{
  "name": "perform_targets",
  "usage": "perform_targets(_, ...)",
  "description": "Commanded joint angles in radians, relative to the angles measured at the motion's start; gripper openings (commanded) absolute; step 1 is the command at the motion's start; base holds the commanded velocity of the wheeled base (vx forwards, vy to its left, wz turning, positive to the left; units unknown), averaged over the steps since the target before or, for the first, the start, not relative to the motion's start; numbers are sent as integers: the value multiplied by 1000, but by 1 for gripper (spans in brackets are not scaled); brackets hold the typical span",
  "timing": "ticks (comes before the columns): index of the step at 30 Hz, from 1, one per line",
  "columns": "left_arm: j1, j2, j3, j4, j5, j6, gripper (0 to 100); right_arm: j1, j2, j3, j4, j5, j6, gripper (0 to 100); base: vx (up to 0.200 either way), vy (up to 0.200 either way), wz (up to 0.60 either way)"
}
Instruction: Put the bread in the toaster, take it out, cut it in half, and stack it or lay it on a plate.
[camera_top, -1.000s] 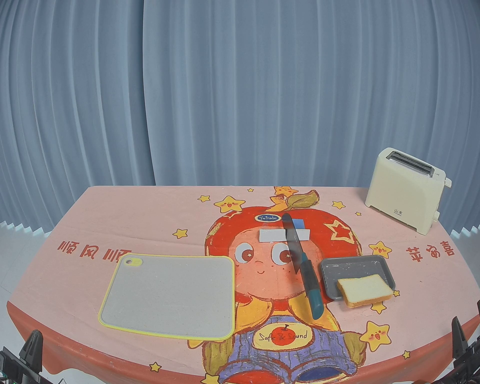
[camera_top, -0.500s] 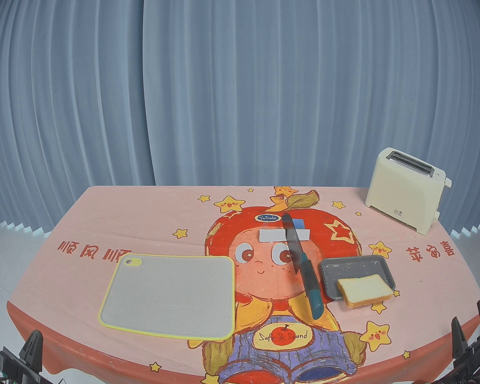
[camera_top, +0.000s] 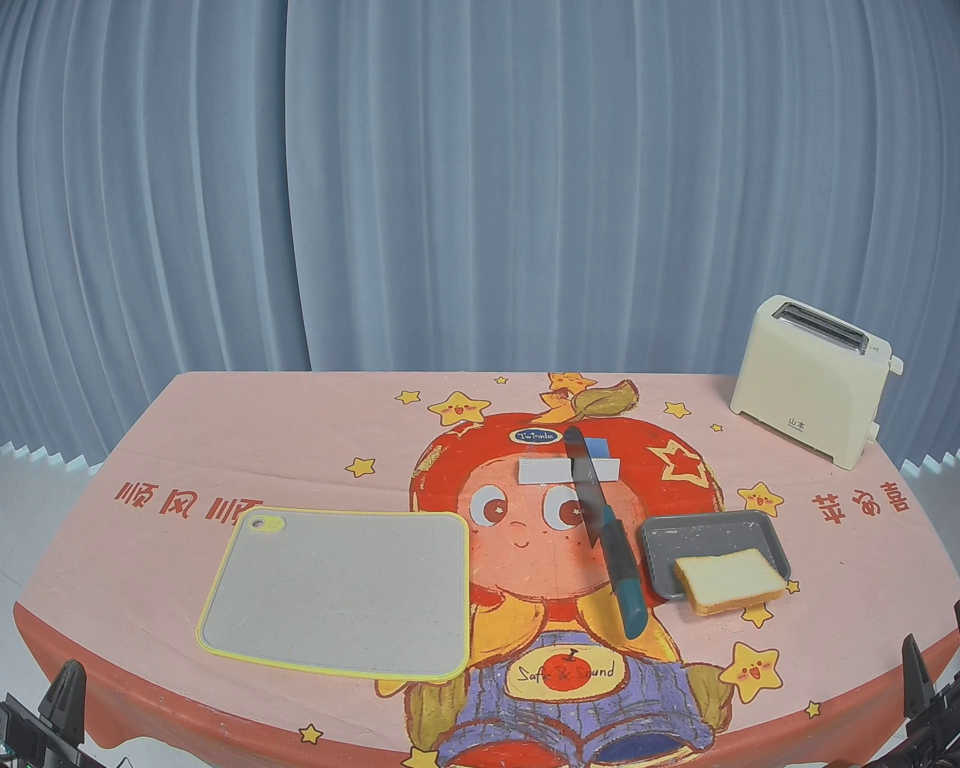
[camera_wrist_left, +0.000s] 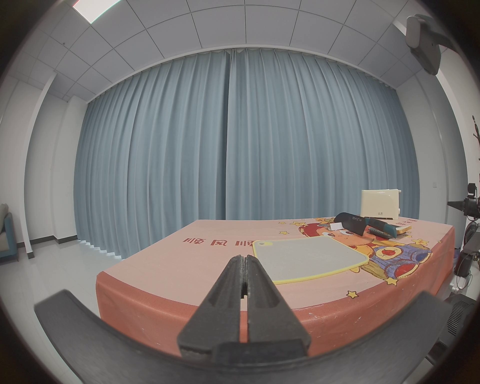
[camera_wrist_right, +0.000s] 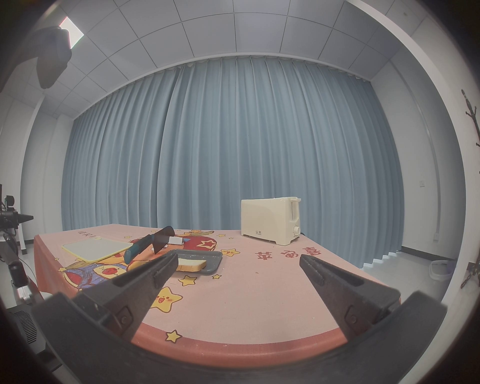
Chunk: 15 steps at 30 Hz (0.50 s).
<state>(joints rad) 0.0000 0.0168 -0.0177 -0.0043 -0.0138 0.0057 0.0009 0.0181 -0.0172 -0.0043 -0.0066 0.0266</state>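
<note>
Cream-coloured bread (camera_top: 730, 580) lies flat on the near right corner of the grey tray (camera_top: 690, 532), hanging over its near rim. As I read it, the job is at its first step: get that slice into the toaster (camera_top: 812, 380), which stands slots-up at the table's (camera_top: 200, 430) far right corner, well apart from the tray.

My right gripper (camera_wrist_right: 239, 262) sits low off the table's near right edge with its fingers spread wide, so I'd use it. I'd come in at the overhanging edge, pinch lightly across the slice's thickness so the crumb isn't crushed, then turn it upright and line it up with a slot. My left gripper (camera_wrist_left: 244, 260) is pressed together on nothing, off the near left edge.

The knife (camera_top: 610, 540) lies just beside the tray's left side, its blade propped on a small white block (camera_top: 545, 470). Approaching from the right should keep me off its handle. The yellow-rimmed cutting board (camera_top: 340, 590) lies well to the left, out of the way.
</note>
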Motion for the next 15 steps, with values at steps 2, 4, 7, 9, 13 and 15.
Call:
perform_targets(2,0,-8,18,0,0,0,0,1,-18,17,-2,2,-2,100,0,0,0)
perform_targets(4,0,-8,18,0,0,0,0,-1,-18,17,-2,2,-4,100,0,0,0)
perform_targets(7,0,-8,18,-2,0,0,0,-1,-18,17,-2,2,-7,100,0,0,0)
perform_targets(9,0,-8,18,0,0,0,0,1,-18,17,-2,0,-7,100,0,0,0)
perform_targets(13,0,-8,18,0,0,0,0,-1,-18,17,-2,-6,-5,100,0,0,0)
perform_targets(15,0,-9,18,0,0,0,0,-1,-18,17,-2,-6,-5,100,0,0,0)
